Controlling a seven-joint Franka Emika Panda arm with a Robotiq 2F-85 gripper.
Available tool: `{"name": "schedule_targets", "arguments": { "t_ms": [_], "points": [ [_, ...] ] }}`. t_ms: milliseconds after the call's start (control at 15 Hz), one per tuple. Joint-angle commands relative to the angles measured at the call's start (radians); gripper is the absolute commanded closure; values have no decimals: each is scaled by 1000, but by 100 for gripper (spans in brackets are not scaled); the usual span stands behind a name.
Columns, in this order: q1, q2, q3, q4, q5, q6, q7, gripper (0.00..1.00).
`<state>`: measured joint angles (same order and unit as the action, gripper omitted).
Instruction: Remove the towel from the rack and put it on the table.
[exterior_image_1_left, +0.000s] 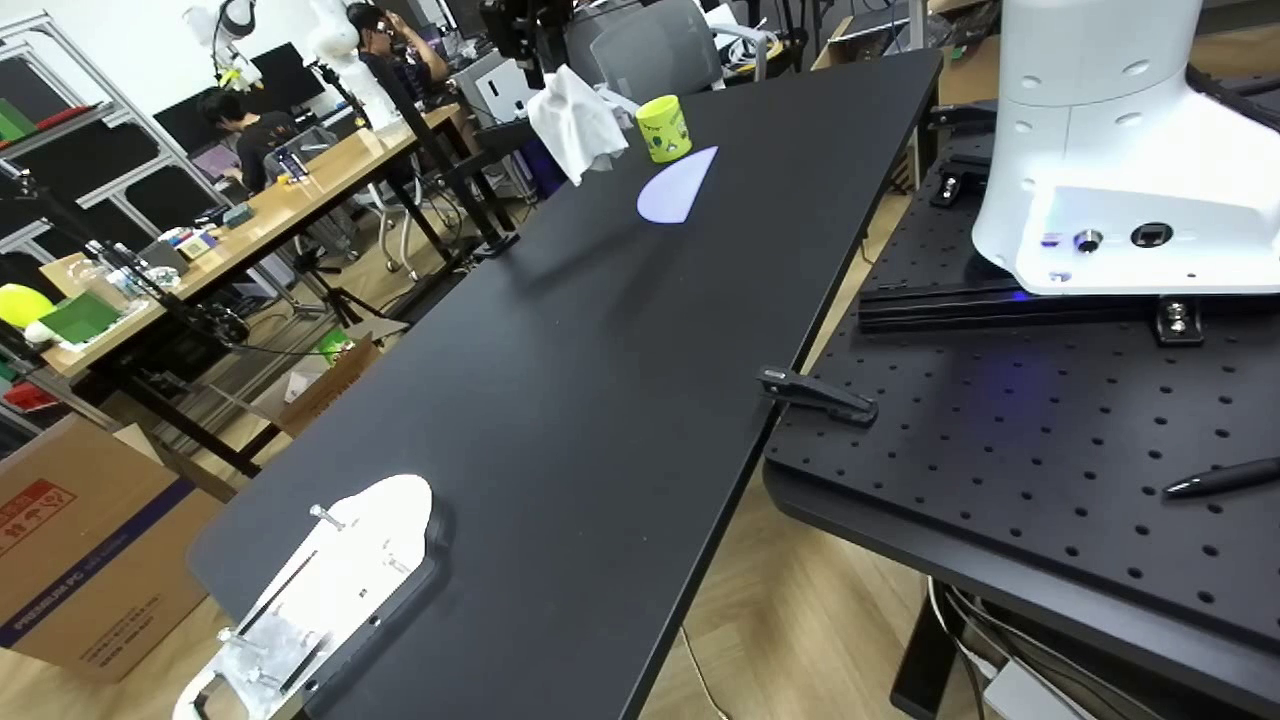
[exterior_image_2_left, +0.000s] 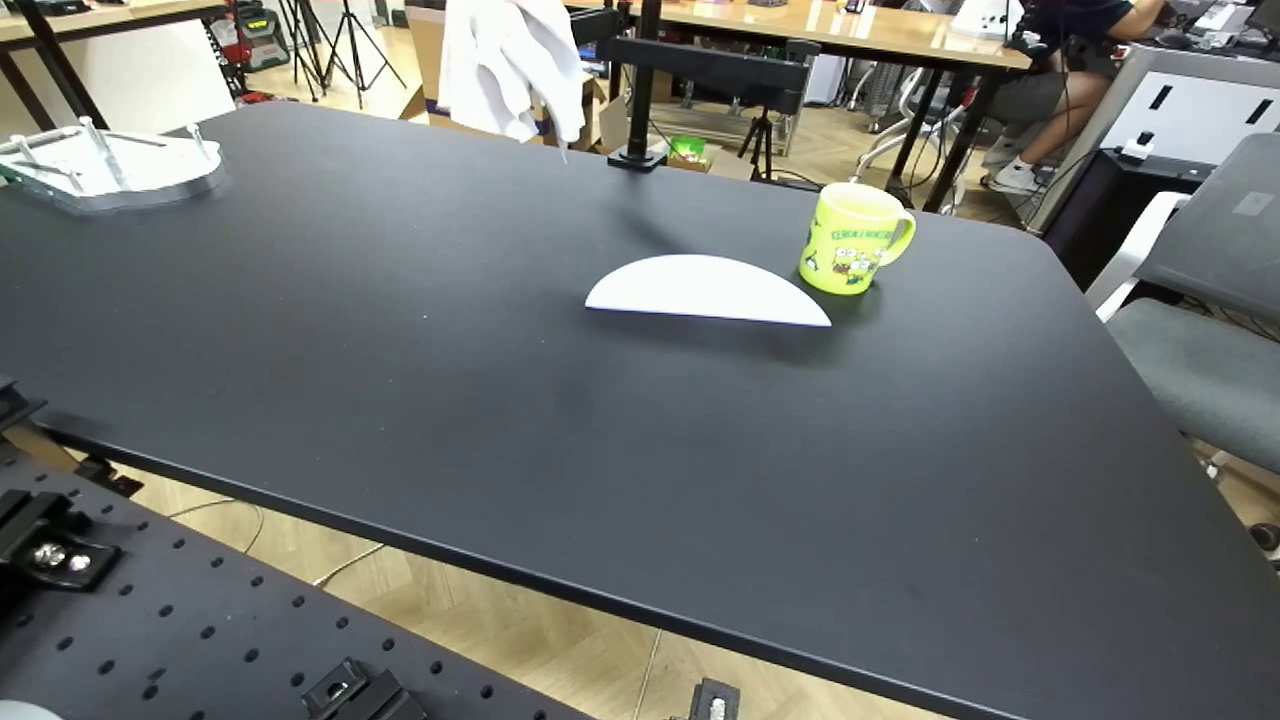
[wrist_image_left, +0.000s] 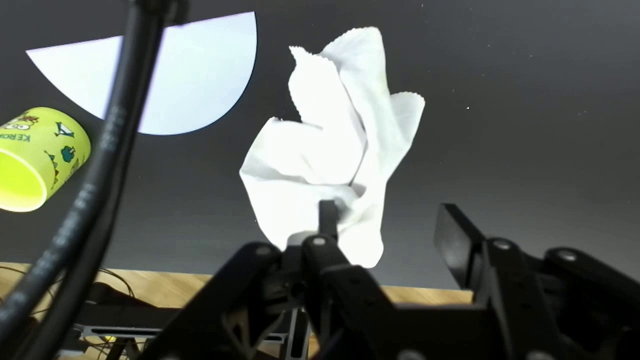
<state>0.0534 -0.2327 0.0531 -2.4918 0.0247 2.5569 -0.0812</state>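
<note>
Hand (wrist_image_left: 387, 227) gapes wide by towel (wrist_image_left: 332, 150), contact unclear.

Creased white towel (exterior_image_1_left: 575, 125), hanging limp, above matte black table (exterior_image_1_left: 600, 380), near its edge

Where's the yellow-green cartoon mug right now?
In an exterior view, the yellow-green mug stands upright on the black table, right of the picture's centre, just behind the right tip of the pale half-disc.

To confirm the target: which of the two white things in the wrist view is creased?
The towel, with its many folds; the half-round piece is smooth, with one straight edge.
</note>
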Motion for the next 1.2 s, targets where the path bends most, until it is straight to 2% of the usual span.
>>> {"name": "schedule_targets", "arguments": {
  "t_ms": [0, 200, 267, 800, 1133],
  "points": [
    [10, -8, -20, 22, 37, -51, -14, 75],
    [9, -26, -29, 18, 60, -91, -15, 96],
    [6, -36, -31, 14, 64, -103, -13, 100],
    [-14, -109, -52, -8, 50, -167, 4, 100],
    [-59, -210, -44, -8, -34, -158, 41, 100]
  ]
}}
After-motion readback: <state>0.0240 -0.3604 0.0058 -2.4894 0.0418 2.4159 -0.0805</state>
